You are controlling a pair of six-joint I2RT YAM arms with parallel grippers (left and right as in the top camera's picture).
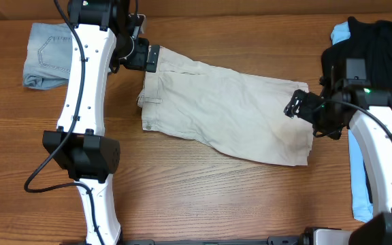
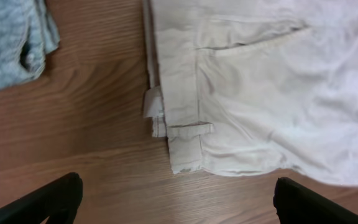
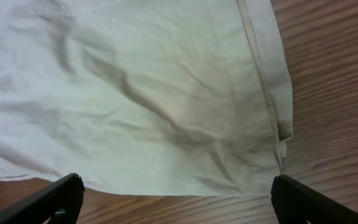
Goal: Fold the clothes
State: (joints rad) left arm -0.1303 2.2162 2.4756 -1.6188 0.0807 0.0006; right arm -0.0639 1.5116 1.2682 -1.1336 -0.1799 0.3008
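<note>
The khaki shorts (image 1: 223, 112) lie spread across the middle of the counter (image 1: 203, 197), waistband toward the left arm and leg hem toward the right arm. The left tool (image 1: 152, 59) hangs at the waistband's far corner, jaws wide apart and empty. A belt loop (image 2: 189, 130) and a small white tag (image 2: 152, 102) show along the waistband edge. The right tool (image 1: 295, 105) sits at the hem end, also spread wide and gripping nothing. Folded denim shorts (image 1: 46, 54) lie beyond the waistband, apart from the khaki. Beyond the hem, a black garment (image 1: 380, 47) lies partly on a pale-blue garment (image 1: 363, 184), with the right arm crossing over them.
</note>
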